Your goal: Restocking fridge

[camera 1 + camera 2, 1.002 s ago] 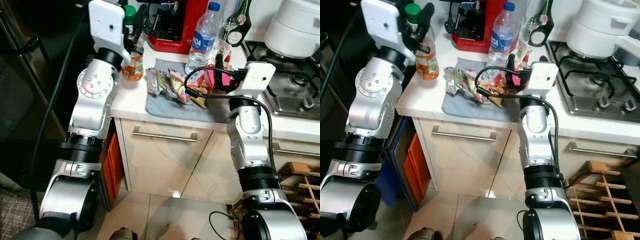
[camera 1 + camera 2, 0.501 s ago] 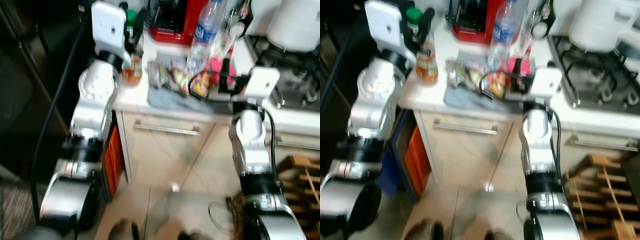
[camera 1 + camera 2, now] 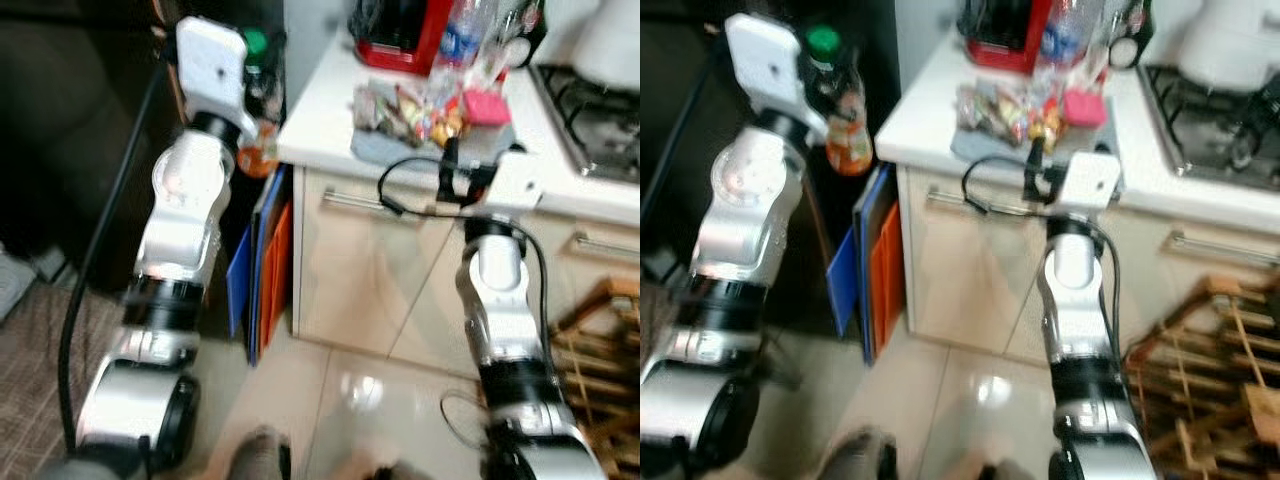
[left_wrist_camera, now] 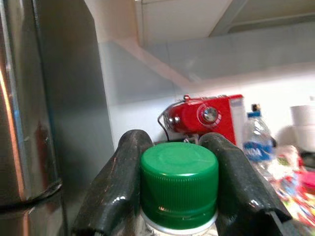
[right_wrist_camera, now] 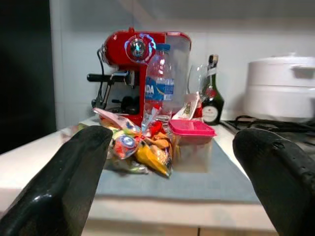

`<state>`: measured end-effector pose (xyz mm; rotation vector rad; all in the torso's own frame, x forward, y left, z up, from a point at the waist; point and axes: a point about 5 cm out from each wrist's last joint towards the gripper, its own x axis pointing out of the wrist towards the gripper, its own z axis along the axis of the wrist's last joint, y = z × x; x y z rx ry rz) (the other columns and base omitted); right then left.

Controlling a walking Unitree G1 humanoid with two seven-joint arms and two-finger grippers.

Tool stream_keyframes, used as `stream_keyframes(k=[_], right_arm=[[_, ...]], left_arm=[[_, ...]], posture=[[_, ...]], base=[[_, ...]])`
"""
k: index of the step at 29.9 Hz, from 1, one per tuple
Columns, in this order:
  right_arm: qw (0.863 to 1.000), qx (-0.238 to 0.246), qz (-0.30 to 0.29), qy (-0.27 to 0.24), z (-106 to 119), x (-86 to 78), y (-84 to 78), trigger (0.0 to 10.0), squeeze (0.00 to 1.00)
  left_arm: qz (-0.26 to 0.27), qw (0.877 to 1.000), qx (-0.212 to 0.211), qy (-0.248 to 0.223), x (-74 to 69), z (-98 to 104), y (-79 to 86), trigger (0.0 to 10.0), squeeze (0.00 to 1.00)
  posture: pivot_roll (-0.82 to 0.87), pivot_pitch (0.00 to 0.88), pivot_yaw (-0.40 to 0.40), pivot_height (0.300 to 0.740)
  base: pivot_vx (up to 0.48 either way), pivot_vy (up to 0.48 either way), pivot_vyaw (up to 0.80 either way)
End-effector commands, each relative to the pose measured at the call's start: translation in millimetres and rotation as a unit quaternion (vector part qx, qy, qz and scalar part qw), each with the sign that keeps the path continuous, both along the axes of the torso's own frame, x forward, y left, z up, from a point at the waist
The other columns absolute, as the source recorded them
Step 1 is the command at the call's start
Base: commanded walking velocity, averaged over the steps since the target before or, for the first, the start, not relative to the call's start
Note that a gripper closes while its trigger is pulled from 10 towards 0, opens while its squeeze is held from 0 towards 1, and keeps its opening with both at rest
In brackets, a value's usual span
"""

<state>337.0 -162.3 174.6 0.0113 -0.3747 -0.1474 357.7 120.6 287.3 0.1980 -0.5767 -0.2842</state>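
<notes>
Now my left gripper is clamped on the green cap of the bottle, which hangs upright, cap up, off the counter edge, beside its left end. My right gripper gapes wide, level with the counter front, facing the snack packets on the grey mat.

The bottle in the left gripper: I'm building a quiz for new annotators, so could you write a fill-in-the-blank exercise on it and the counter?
1. The left gripper is shut on a bottle whose cap is ____.
2. The drink inside that bottle is ____ in colour.
3. The right gripper has its fingers ____ and holds nothing.
4. The pink box sits on a grey ____ on the counter.

Missing words: green; orange; open; cloth
</notes>
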Motion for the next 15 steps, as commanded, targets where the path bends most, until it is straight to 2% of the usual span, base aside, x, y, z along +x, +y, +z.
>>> stream_keyframes(k=[1, 4, 5, 6, 8, 11, 12, 13, 15], right_arm=[[1.000, -0.005, -0.003, -0.007, 4.2, 0.2, -1.3, 10.0, 0.00], [1.000, -0.004, 0.008, 0.005, -2.7, -0.8, 2.1, 10.0, 0.00], [1.000, -0.008, 0.017, 0.023, -14.2, -2.7, 3.9, 10.0, 0.00], [1.000, -0.008, 0.017, 0.023, -14.2, -2.7, 3.9, 10.0, 0.00], [0.998, 0.002, 0.014, 0.057, -31.6, -7.0, 0.1, 10.0, 0.00], [0.997, -0.008, 0.015, 0.073, -42.7, -12.7, -0.7, 10.0, 0.00], [0.995, -0.012, 0.006, 0.099, -56.0, -17.5, -5.4, 10.0, 0.00], [0.995, -0.012, 0.006, 0.099, -56.0, -17.5, -5.4, 10.0, 0.00], [0.991, -0.015, 0.004, 0.130, -71.2, -23.4, -8.7, 10.0, 0.00]], left_arm=[[-0.007, 1.000, 0.007, -0.008, -0.9, 4.1, -3.2, 10.0, 0.00], [-0.003, 1.000, 0.017, 0.008, -0.2, -6.6, 1.9, 10.0, 0.00], [0.000, 0.999, 0.022, 0.030, -0.5, -20.6, 7.3, 10.0, 0.00], [0.000, 0.999, 0.022, 0.030, -0.5, -20.6, 7.3, 10.0, 0.00], [-0.002, 0.998, 0.030, 0.062, -4.0, -40.5, 10.1, 10.0, 0.00], [-0.007, 0.995, 0.035, 0.090, -8.9, -59.5, 11.6, 10.0, 0.00], [-0.012, 0.993, 0.025, 0.117, -13.0, -74.8, 11.4, 10.0, 0.00], [-0.012, 0.993, 0.025, 0.117, -13.0, -74.8, 11.4, 10.0, 0.00], [-0.021, 0.990, 0.012, 0.137, -18.7, -86.9, 9.4, 10.0, 0.00]], posture=[[0.04, 0.000, -0.017, 0.740], [0.03, 0.000, 0.011, 0.740], [0.03, 0.000, 0.024, 0.740], [0.03, 0.000, 0.024, 0.740], [0.02, 0.000, 0.045, 0.740], [0.01, 0.000, 0.054, 0.740], [0.01, 0.000, 0.051, 0.740], [0.01, 0.000, 0.051, 0.740], [0.02, 0.000, 0.036, 0.740]], base=[[-0.304, 0.000, 0.00], [-0.290, 0.000, 0.00], [0.000, 0.000, 0.00], [0.000, 0.000, 0.00], [0.000, 0.000, 0.00], [0.000, 0.000, 0.00], [0.000, 0.000, 0.00], [0.000, 0.000, 0.00], [0.000, 0.000, -0.39]])
